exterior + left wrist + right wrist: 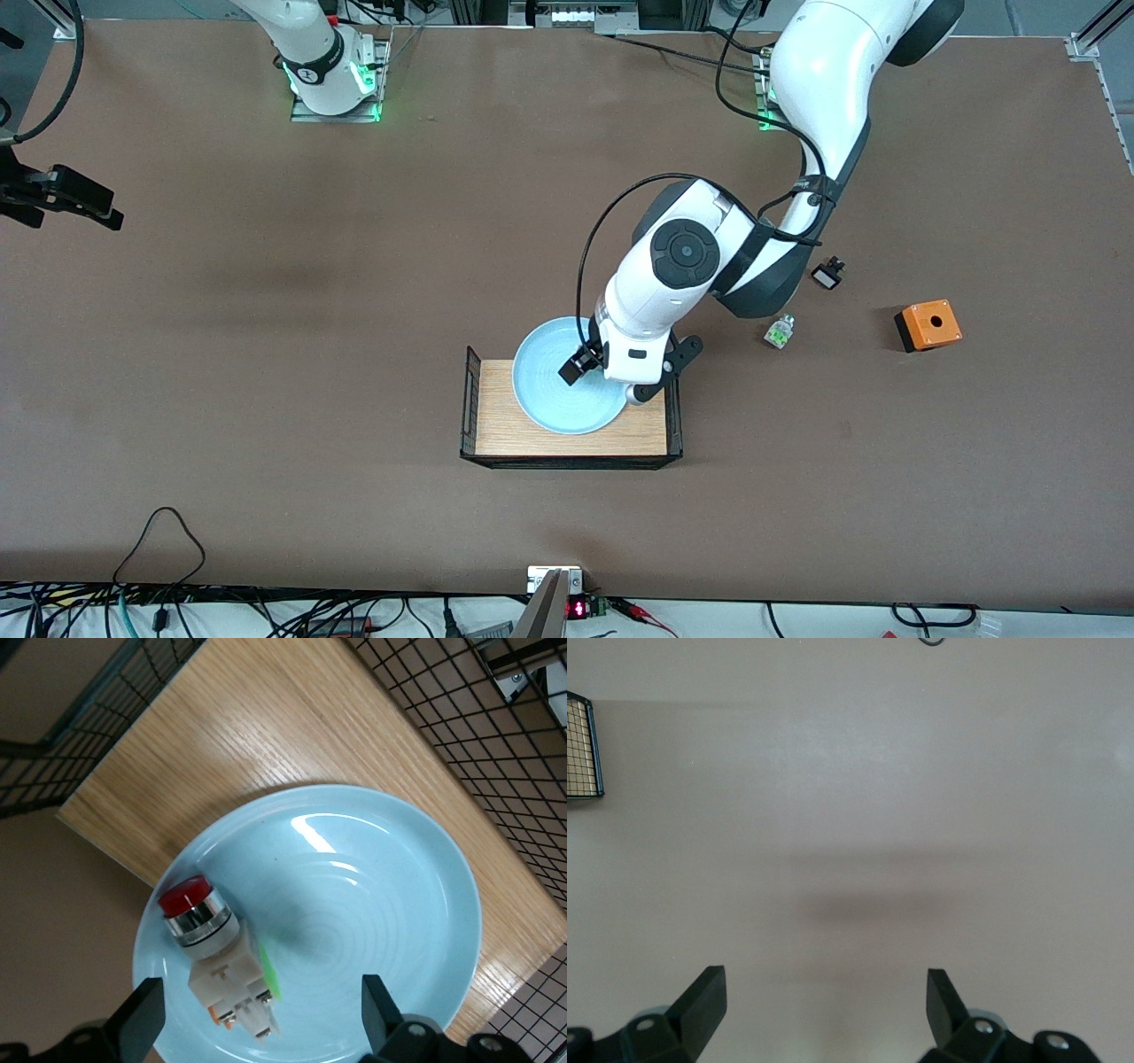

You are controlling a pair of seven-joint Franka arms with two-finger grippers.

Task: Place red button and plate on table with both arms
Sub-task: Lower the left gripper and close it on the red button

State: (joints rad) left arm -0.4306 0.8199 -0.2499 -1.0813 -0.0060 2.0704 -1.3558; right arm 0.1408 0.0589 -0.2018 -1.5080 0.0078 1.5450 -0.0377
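While the plate (pixel 554 399) rests on the light-wood rack (pixel 567 434) near the middle of the table (pixel 266 354), the left arm reaches down over it from its base, and the left gripper (pixel 257 1010) hangs just above the plate with its fingers (pixel 142 1014) spread wide, pinching nothing. In the left wrist view the red button (pixel 217 952) lies on its side inside the plate, close to the rim, its red cap and chrome ring at one end and its whitish body with a green strip at the other; it sits between the spread fingertips but does not appear to touch either. The plate overhangs the rack's edge that is farther from the front camera. Toward the left arm's end of the table from the rack lie a white-green piece (pixel 780 332), a small black part (pixel 828 273) and an orange box (pixel 928 324), all apart from one another. The right arm waits at its own end of the table, well away from the rack; the right gripper (pixel 824 1010) hovers over bare tabletop with its fingers spread and nothing between them.
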